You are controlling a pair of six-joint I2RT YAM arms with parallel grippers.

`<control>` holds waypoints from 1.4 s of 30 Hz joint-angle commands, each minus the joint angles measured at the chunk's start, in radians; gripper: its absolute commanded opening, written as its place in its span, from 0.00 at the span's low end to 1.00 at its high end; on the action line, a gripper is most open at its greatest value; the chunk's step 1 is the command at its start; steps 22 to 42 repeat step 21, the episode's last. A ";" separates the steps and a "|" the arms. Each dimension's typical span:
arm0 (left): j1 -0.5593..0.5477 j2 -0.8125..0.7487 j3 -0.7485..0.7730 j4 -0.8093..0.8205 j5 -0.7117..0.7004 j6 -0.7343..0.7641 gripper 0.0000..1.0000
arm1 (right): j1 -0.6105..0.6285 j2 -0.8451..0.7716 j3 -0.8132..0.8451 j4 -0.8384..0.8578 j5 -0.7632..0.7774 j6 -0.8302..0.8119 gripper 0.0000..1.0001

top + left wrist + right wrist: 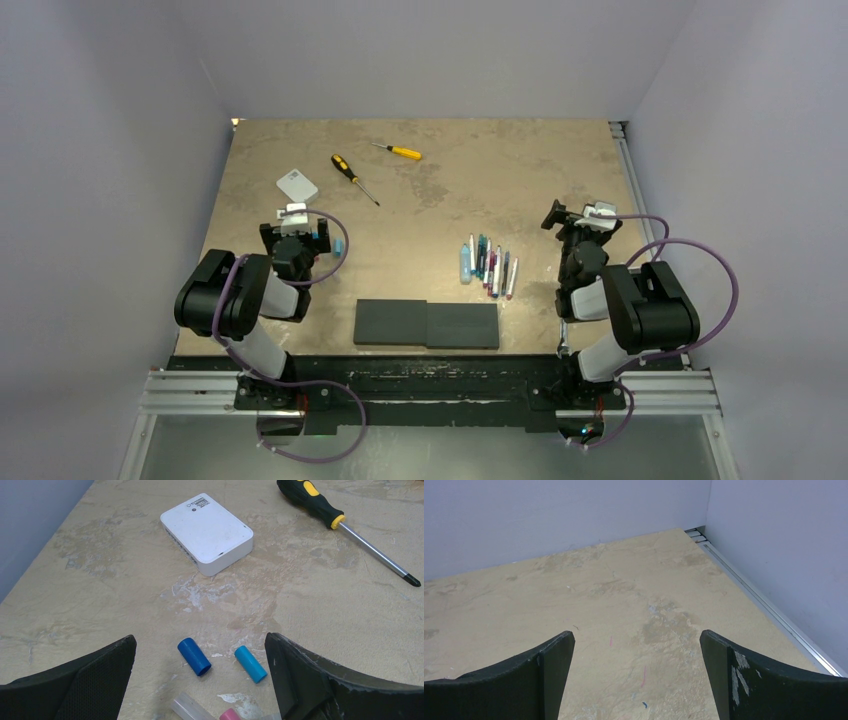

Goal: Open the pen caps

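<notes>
Gaping wide, left gripper and right gripper hold nothing.
Loose blue cap and light blue cap lie near the left.

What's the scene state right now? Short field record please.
left gripper: open, empty, just above loose caps
right gripper: open, empty, over the table, nothing between its fingers
loose caps: dark blue cap and light blue cap lying off any pen; pink cap cut off by the frame edge
pens: side-by-side row, centre-right; too small to tell which are capped
clutter: white box, black-and-yellow screwdriver, yellow screwdriver, dark slabs
</notes>
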 commanded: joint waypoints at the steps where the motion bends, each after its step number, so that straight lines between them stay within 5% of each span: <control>1: 0.008 0.001 0.019 0.038 0.014 -0.016 0.99 | 0.000 0.000 0.010 0.052 0.006 -0.018 0.99; 42: 0.011 -0.001 0.022 0.031 0.017 -0.017 0.99 | 0.000 0.001 0.010 0.051 0.006 -0.018 0.99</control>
